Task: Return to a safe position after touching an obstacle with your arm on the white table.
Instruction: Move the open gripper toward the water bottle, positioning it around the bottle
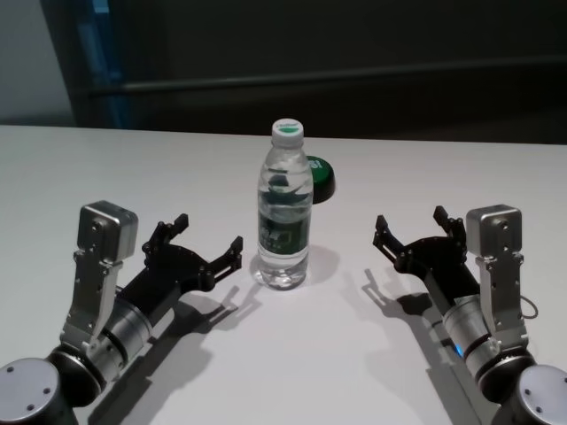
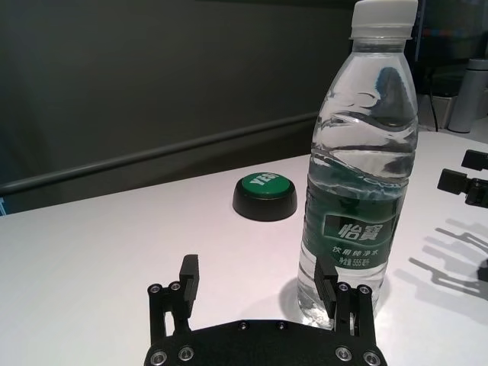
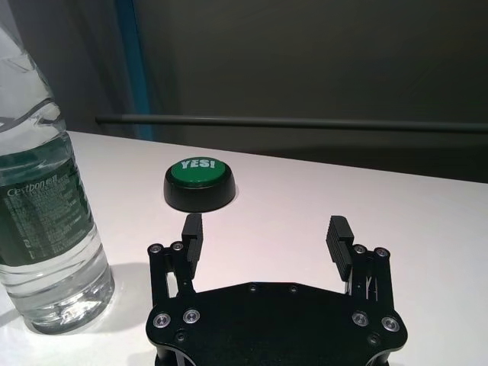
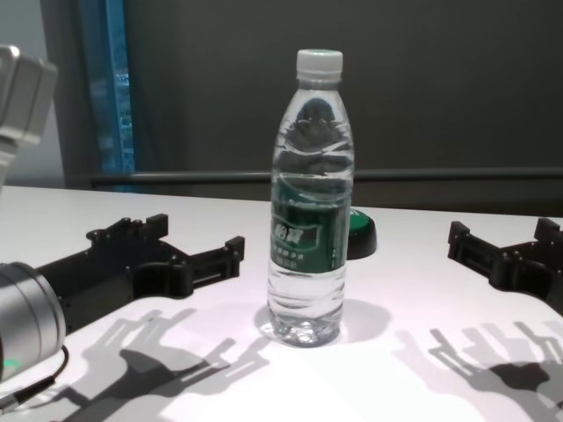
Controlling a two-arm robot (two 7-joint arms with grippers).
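Bottle [image 1: 284,217] stood upright on white table [image 1: 354,372], left gripper [image 1: 209,243] spread just beside it, not touching; right gripper [image 1: 415,230] spread, well apart; retreat apparently unfinished.

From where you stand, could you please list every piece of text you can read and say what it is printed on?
"YES!": white letters on the green top of the black button.
"怡寶": brand on the dark green label of the water bottle.
"555": a number in the small line below the brand; the rest of that line is too small to read.
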